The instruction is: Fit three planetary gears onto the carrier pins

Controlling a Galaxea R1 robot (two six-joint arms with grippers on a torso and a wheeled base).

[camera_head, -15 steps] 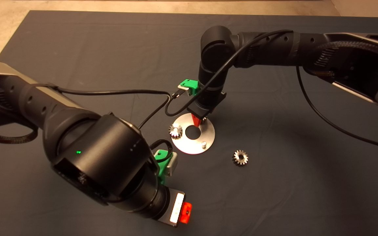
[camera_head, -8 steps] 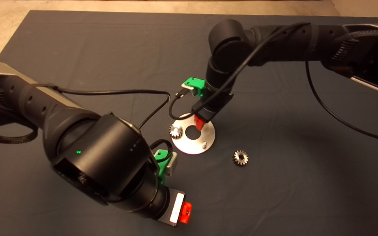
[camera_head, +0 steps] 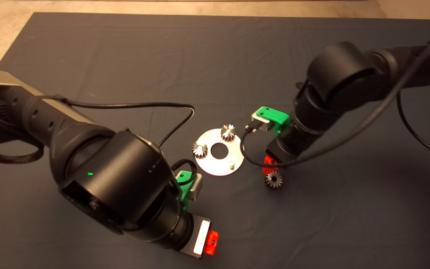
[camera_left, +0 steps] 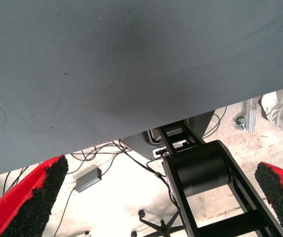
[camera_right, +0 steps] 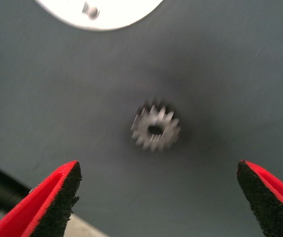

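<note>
Head view, right tool (camera_head: pixel 270 167) wide open, angled down above loose gear (camera_head: pixel 273 179), left tool (camera_head: pixel 210 243) spread wide, parked

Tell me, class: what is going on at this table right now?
Two gears sit on pins of the silver plate; one pin is bare. The right gripper, open, hovers over the last gear lying on the mat. The left gripper waits, open, at the mat's near edge.
</note>
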